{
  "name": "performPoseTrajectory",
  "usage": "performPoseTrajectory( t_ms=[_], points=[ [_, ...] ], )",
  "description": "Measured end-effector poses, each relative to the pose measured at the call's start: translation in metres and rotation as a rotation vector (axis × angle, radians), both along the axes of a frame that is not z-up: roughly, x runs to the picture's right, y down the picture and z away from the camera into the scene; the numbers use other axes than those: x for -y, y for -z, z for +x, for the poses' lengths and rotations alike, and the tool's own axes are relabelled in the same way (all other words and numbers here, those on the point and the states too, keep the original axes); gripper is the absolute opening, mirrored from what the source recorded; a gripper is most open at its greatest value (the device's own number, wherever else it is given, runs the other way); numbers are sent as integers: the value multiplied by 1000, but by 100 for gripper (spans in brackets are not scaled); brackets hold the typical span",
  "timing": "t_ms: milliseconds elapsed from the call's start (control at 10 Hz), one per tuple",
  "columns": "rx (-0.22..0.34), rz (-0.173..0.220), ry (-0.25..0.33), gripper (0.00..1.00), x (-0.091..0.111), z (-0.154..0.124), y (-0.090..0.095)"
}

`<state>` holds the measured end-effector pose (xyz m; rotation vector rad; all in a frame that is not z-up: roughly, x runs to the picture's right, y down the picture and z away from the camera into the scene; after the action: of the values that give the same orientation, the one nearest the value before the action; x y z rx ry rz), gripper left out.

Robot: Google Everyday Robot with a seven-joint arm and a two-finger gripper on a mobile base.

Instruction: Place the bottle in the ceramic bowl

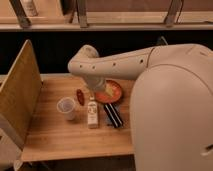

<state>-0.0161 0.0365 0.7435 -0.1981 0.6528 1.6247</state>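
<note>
Camera view: the gripper (94,95) hangs at centre frame, just above the cap of the bottle (93,114). Its jaws are spread wide and hold nothing. The bottle stands upright on the wooden table (60,136), outside the ceramic bowl (114,93), which lies just to its upper right. A plastic cup (66,108) stands to the left of the bottle.

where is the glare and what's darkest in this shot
Camera view: warm, dim light, with a black band behind the table; the pale arm is brightest; the light patch over the bowl is a gripper finger, not glare; the black object with white stripes, lying just right of the bottle in the picture, is the darkest thing on the table.
</note>
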Motion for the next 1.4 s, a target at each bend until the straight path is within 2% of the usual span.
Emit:
performPoseTrajectory(
  t_ms=[100,300,400,800,1400],
  points=[
    [-33,-17,3,65,-15,5,9],
    [-36,-57,-3,65,-32,3,4],
    [-16,-91,-15,65,-45,-5,0],
    [94,-191,-22,65,-79,-33,-11],
    [184,-313,33,65,-120,-58,-41]
  ],
)
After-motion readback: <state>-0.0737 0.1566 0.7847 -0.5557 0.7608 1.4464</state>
